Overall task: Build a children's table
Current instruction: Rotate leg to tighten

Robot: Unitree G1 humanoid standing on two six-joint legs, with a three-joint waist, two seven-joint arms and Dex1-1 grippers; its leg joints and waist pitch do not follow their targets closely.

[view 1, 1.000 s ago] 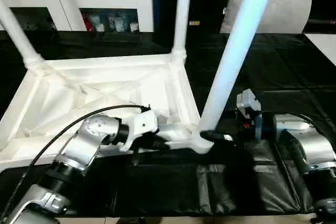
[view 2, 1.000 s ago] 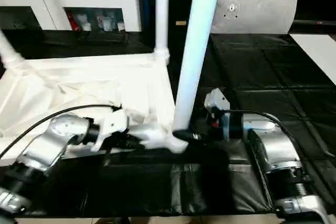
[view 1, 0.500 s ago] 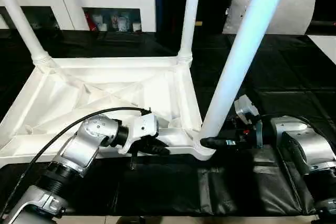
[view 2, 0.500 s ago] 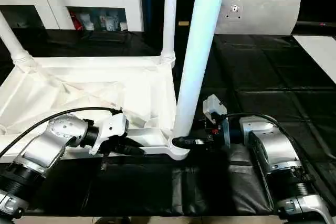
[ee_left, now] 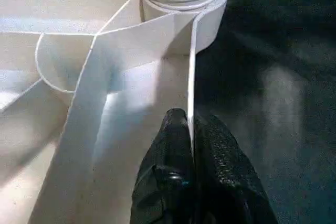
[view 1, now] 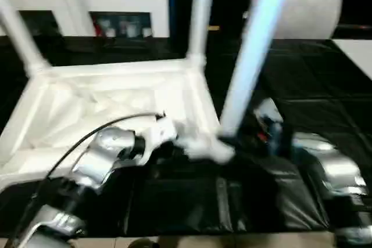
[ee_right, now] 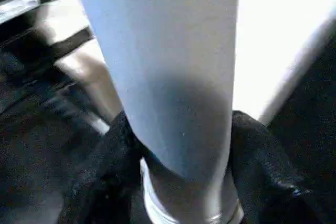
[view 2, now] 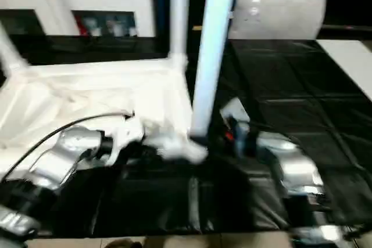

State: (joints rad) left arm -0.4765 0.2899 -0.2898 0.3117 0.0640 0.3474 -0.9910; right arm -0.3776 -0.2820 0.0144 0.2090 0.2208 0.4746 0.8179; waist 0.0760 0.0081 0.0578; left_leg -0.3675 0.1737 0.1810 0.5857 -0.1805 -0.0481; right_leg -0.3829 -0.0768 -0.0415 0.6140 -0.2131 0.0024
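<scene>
Children's table (view 1: 116,94) laid upside down on the black mat (view 1: 302,85), its thin rim pinched by the left end effector (ee_left: 191,129), near corner leg (ee_right: 168,77) clasped at its base by the right end effector (ee_right: 178,145), other legs seated upright.

Blurred by motion across both head views. Sharp in the left wrist view, with soft shadow under the table (ee_left: 131,72) ribs. Glare on black floor (view 1: 302,79) far right.
</scene>
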